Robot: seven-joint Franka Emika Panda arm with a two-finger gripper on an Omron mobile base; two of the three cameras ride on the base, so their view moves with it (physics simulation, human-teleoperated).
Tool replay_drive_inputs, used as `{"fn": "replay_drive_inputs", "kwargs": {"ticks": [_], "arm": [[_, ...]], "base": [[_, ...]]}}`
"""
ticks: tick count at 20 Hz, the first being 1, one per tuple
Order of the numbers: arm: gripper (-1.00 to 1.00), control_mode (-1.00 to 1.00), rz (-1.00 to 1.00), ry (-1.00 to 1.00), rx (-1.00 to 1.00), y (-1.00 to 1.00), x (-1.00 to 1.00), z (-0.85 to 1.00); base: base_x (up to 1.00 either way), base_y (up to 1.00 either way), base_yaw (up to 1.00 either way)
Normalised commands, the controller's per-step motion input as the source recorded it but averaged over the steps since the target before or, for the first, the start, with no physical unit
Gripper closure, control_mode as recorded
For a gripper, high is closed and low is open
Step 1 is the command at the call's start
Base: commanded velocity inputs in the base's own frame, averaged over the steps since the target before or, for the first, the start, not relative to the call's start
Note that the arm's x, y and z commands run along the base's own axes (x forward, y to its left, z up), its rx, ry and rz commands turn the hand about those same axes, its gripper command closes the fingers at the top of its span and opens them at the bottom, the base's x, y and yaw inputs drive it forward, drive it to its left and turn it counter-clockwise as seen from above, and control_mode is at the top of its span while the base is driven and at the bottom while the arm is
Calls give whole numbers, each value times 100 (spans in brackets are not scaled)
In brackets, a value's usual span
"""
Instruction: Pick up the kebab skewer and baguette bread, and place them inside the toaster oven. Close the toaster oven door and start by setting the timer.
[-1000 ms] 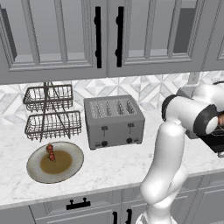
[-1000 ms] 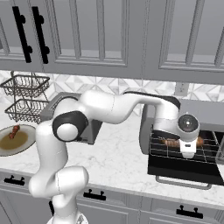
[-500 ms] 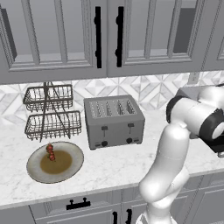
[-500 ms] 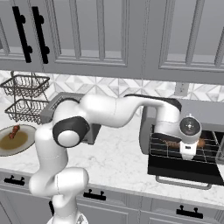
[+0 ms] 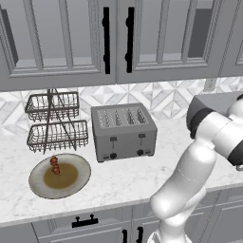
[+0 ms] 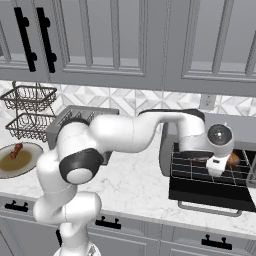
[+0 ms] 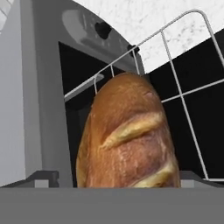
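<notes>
The golden-brown baguette bread (image 7: pixel 127 140) lies on the wire rack (image 6: pixel 197 167) of the grey toaster oven (image 6: pixel 166 150), a bit of it showing beside the hand (image 6: pixel 233 159). My gripper (image 6: pixel 217 167) hovers right at the loaf, open, with a finger tip (image 7: pixel 46 177) standing off each side of it. The toaster oven door (image 6: pixel 210 189) hangs open and flat, its pale bar handle toward the front. The kebab skewer (image 5: pixel 55 165) with its red chunks rests on the plate (image 5: pixel 78 182) at the far left, seen also from the right as the skewer (image 6: pixel 16 150).
A grey four-slot toaster (image 5: pixel 123 130) stands mid-counter between plate and oven. A two-tier wire basket stand (image 5: pixel 54 123) sits behind the plate against the tiled wall. Upper cabinets hang overhead. The arm stretches across the counter in front of the toaster (image 6: pixel 65 120).
The jaws have spread to full width off the baguette, which stays on the rack. The hand has shifted slightly right at the oven mouth.
</notes>
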Motion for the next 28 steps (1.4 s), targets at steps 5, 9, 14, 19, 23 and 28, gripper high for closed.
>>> {"fn": "replay_drive_inputs", "kwargs": {"ticks": [5, 9, 14, 19, 23, 28], "arm": [[-100, -100, -27, 7, -1, 16, -5, 0], [-100, -100, -27, 7, -6, 49, -13, -5], [-100, -100, -15, 3, -10, 47, -38, -66], [-100, -100, -11, 0, -4, 6, -10, -45], [-100, -100, -20, 6, 0, -6, 41, 41], [-100, -100, -16, 13, 0, -11, 33, 70]], "base": [[0, 0, 0], [0, 0, 0], [0, 0, 0], [0, 0, 0], [0, 0, 0], [0, 0, 0]]}}
